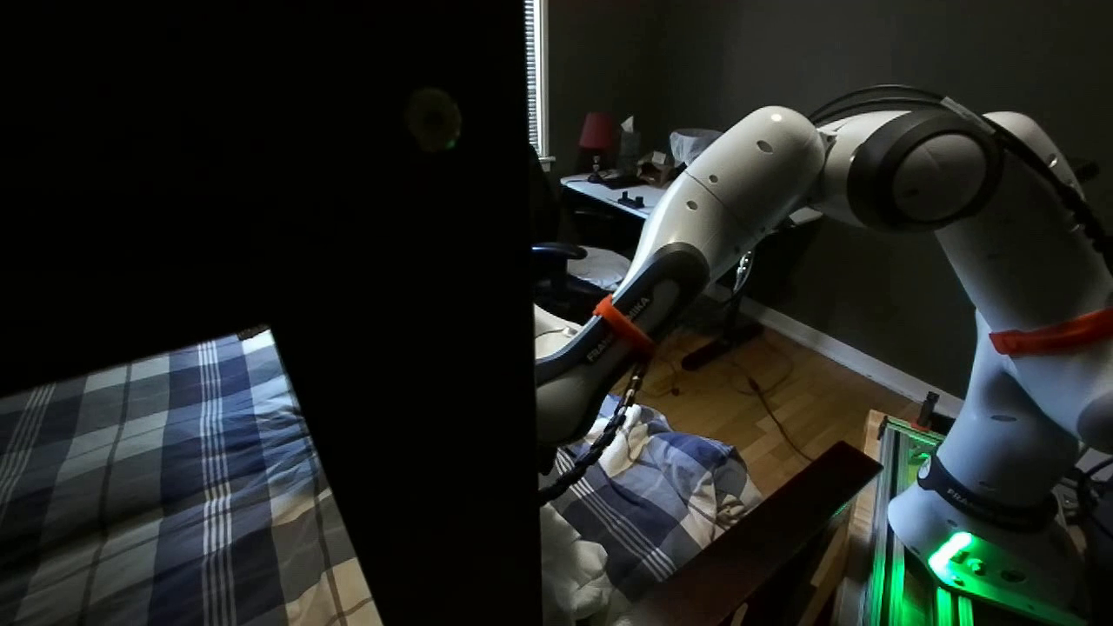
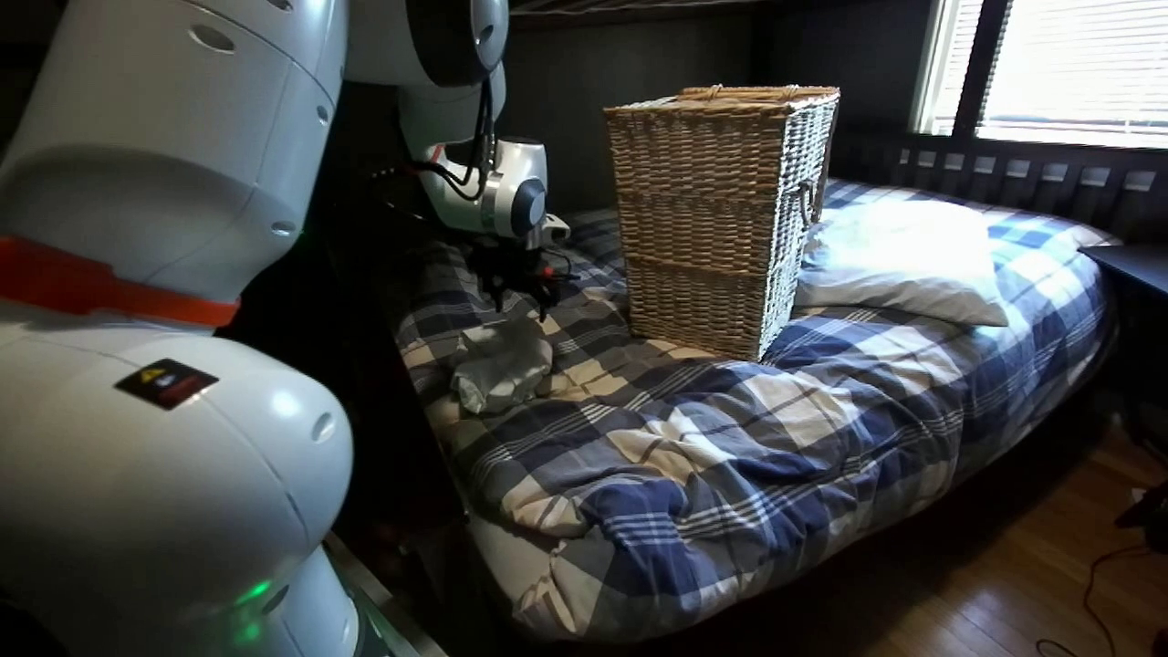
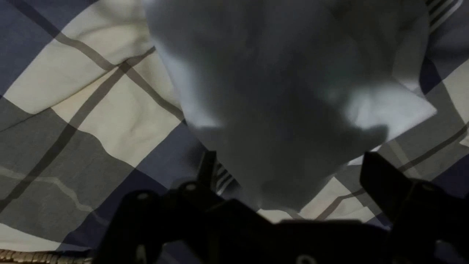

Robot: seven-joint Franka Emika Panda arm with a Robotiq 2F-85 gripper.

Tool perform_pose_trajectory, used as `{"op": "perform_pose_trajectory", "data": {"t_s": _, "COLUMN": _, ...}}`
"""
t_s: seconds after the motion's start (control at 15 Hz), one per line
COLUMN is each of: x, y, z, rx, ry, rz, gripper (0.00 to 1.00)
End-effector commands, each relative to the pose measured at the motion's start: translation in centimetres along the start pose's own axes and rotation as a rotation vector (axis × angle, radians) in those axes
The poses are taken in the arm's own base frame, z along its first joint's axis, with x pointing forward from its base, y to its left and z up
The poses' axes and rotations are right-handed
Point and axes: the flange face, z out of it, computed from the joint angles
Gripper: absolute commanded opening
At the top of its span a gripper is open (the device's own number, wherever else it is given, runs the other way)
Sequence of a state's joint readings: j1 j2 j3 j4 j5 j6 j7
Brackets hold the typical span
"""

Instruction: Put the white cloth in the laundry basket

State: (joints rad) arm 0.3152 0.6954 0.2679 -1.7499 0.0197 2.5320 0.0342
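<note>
The step in hand looks to be the reach for the grasp: the crumpled white cloth (image 2: 504,365) lies outside the tall, tan woven-wicker laundry basket (image 2: 698,219), apart from it, on the side away from the plump white pillow (image 2: 903,260), which lies near the basket. The black two-fingered gripper (image 2: 522,310) hangs on that same side of the basket as the cloth, lower than the basket's top. Its jaws stand wide and seem to hold nothing, with cloth showing between them in the wrist view; whether they touch it I cannot tell. The next move likely calls for lowering a little, closing on a fold, then lifting clear of the basket's top; whether that top is open is unclear. Counted: one cloth, one basket, one gripper, one pillow, and one blue, grey and cream plaid comforter (image 2: 730,438) under the basket.
</note>
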Motion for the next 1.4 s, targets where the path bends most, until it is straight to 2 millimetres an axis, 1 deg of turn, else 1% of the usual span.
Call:
{"op": "perform_pose_trajectory", "data": {"t_s": 0.0, "x": 0.8, "y": 1.0, "z": 2.7, "rx": 0.023, "ry": -0.033, "rz": 0.017, "gripper": 1.00}}
{"op": "perform_pose_trajectory", "data": {"t_s": 0.13, "x": 0.9, "y": 1.0, "z": 4.2, "rx": 0.037, "ry": -0.060, "rz": 0.010, "gripper": 1.00}}
{"op": "perform_pose_trajectory", "data": {"t_s": 0.33, "x": 0.7, "y": 0.7, "z": 6.8, "rx": 0.053, "ry": -0.118, "rz": -0.008, "gripper": 1.00}}
{"op": "perform_pose_trajectory", "data": {"t_s": 0.6, "x": 0.5, "y": -0.2, "z": 9.9, "rx": 0.061, "ry": -0.199, "rz": -0.032, "gripper": 1.00}}
{"op": "perform_pose_trajectory", "data": {"t_s": 0.67, "x": 0.6, "y": -0.5, "z": 10.6, "rx": 0.062, "ry": -0.216, "rz": -0.044, "gripper": 0.96}}
{"op": "perform_pose_trajectory", "data": {"t_s": 0.73, "x": 0.6, "y": -0.9, "z": 11.1, "rx": 0.065, "ry": -0.232, "rz": -0.056, "gripper": 0.72}}
{"op": "perform_pose_trajectory", "data": {"t_s": 0.87, "x": 0.8, "y": -1.7, "z": 11.7, "rx": 0.066, "ry": -0.256, "rz": -0.078, "gripper": 0.71}}
{"op": "perform_pose_trajectory", "data": {"t_s": 1.0, "x": 1.2, "y": -2.6, "z": 11.9, "rx": 0.058, "ry": -0.271, "rz": -0.085, "gripper": 0.54}}
{"op": "perform_pose_trajectory", "data": {"t_s": 1.07, "x": 1.5, "y": -3.0, "z": 11.6, "rx": 0.054, "ry": -0.273, "rz": -0.088, "gripper": 0.45}}
{"op": "perform_pose_trajectory", "data": {"t_s": 1.2, "x": 2.1, "y": -3.7, "z": 10.6, "rx": 0.044, "ry": -0.267, "rz": -0.096, "gripper": 0.31}}
{"op": "perform_pose_trajectory", "data": {"t_s": 1.33, "x": 2.7, "y": -4.3, "z": 9.5, "rx": 0.032, "ry": -0.256, "rz": -0.104, "gripper": 0.16}}
